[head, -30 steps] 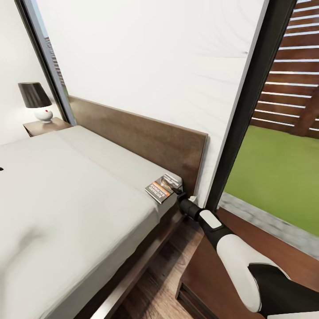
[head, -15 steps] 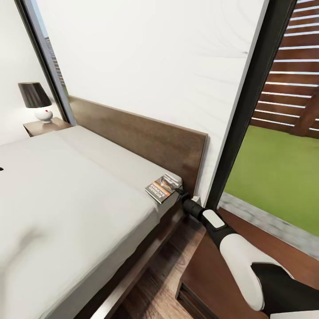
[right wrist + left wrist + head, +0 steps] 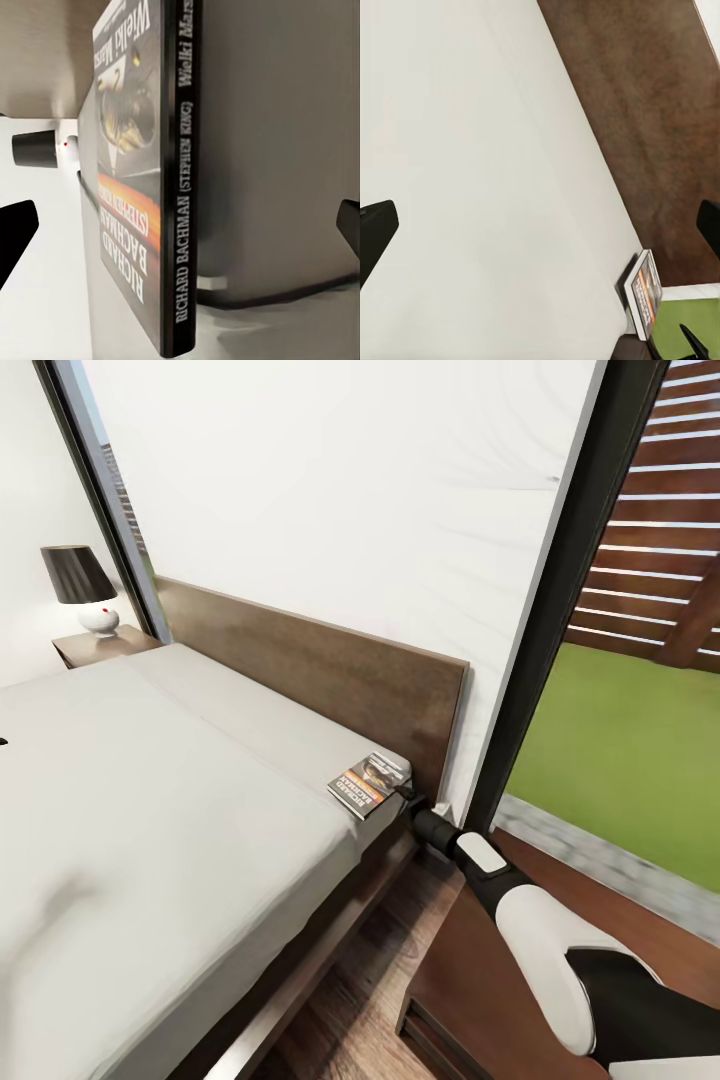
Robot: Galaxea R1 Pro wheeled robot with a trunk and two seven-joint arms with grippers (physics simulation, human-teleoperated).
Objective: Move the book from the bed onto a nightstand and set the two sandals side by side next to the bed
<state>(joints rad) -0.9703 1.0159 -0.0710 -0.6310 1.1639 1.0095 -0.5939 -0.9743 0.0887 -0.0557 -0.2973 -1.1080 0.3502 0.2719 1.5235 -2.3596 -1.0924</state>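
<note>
The book (image 3: 367, 784) lies flat at the bed's (image 3: 150, 800) corner by the headboard (image 3: 320, 670), spine toward the right claw (image 3: 404, 792); that claw sits at the book's edge, fingers spread wide to either side, gripping nothing; the left claw (image 3: 540, 225) hangs wide open over the mattress; a lamp (image 3: 82, 588) stands on the far nightstand (image 3: 100, 646).

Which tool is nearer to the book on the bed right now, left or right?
Right. The right tool is at the book's edge by the headboard, fingers spread either side. The left tool sits farther off, over the mattress.
</note>
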